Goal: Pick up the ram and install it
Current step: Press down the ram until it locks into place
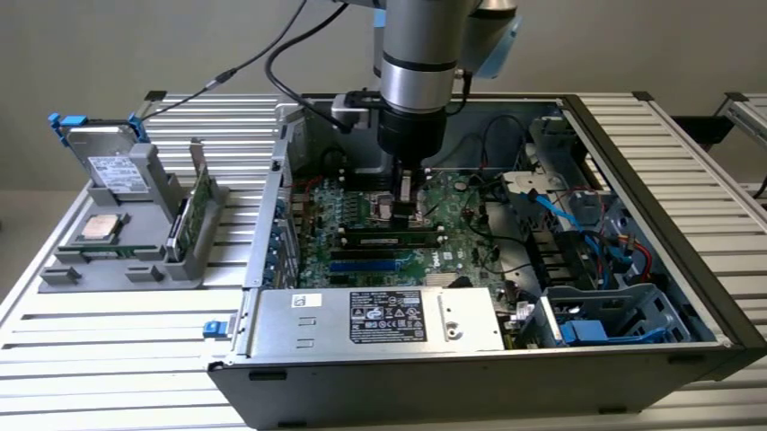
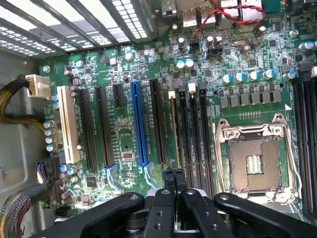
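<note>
surface: slatted aluminium table [image 1: 132, 346] | centre to right of frame: open computer case [image 1: 480, 359] sitting on the slats | left of frame: grey parts holder [image 1: 120, 260] on the slats, just beside the case | lower left: bare slats

A plain beige wall [image 1: 144, 45] stands behind the ribbed aluminium table [image 1: 120, 359].
</note>
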Robot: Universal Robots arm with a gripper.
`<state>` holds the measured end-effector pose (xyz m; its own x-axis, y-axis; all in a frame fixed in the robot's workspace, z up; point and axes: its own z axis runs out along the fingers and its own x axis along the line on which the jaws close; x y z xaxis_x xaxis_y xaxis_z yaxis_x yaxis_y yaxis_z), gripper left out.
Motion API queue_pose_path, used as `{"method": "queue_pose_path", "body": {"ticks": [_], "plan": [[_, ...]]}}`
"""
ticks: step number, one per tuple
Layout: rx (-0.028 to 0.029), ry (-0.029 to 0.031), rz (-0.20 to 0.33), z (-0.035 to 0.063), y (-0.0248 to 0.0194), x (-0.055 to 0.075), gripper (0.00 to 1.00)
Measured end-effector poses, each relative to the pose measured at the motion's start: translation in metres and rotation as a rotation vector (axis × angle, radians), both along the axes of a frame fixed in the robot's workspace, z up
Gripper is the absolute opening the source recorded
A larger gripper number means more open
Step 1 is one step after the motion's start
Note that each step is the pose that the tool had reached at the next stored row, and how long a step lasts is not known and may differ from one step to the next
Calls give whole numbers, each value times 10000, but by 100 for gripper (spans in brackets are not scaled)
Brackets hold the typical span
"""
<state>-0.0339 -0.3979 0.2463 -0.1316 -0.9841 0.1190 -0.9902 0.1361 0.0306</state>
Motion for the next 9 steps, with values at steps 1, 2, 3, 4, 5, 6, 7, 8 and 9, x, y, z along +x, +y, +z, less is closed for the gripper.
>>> {"method": "queue_pose_path", "body": {"ticks": [1, 2, 3, 4, 5, 6, 7, 8, 9], "plan": [[1, -12, -127, -1, 0, 0, 10], [1, -24, -254, -1, 0, 0, 10], [1, -35, -390, -1, 0, 0, 10], [1, -43, -519, -1, 0, 0, 10], [1, -49, -659, -2, 0, 0, 10], [2, -54, -808, -3, 0, 0, 10], [1, -55, -946, -5, 0, 0, 10], [0, -56, -1113, -7, -1, 0, 10], [-2, -56, -1267, -9, -1, 0, 10]]}}
